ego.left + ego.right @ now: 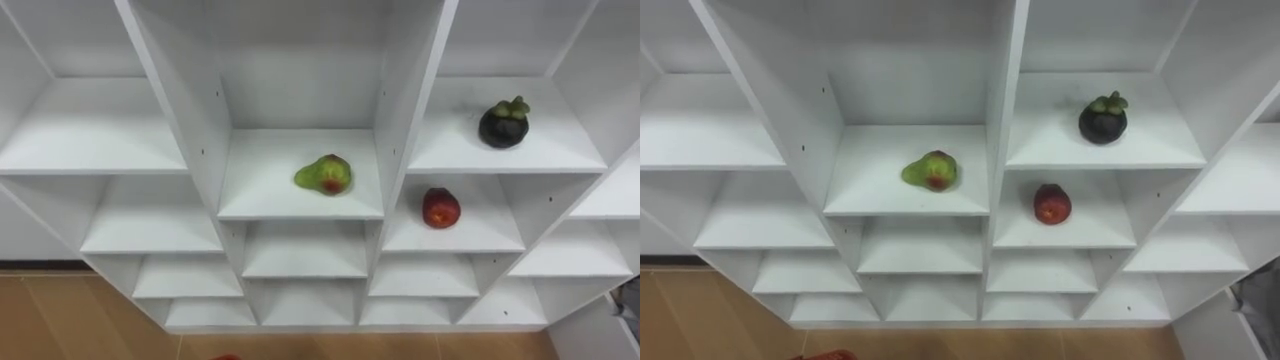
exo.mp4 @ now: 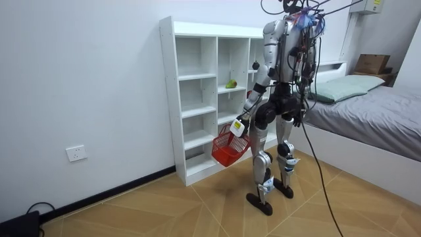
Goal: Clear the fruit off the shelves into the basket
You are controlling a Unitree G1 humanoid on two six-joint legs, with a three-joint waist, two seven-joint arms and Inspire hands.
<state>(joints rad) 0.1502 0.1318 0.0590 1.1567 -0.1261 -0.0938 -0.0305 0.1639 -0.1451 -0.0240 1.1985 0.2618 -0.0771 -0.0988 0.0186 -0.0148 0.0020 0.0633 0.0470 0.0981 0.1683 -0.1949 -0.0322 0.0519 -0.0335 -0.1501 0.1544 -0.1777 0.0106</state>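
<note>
The robot has a silver-grey chest, arms and legs, with black at the waist, hips and knees, and black feet. A tangle of dark cables with bits of red and blue sits at its head and shoulders and runs upward. One dark cable trails from its back to the floor. A small white tag sits at the left hand (image 2: pixel 239 123).

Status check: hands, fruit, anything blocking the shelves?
Left hand shut on handle of red wire basket; right hand low at right. Green-red fruit, round red fruit, dark purple fruit all on white shelves. Nothing blocking them.
</note>
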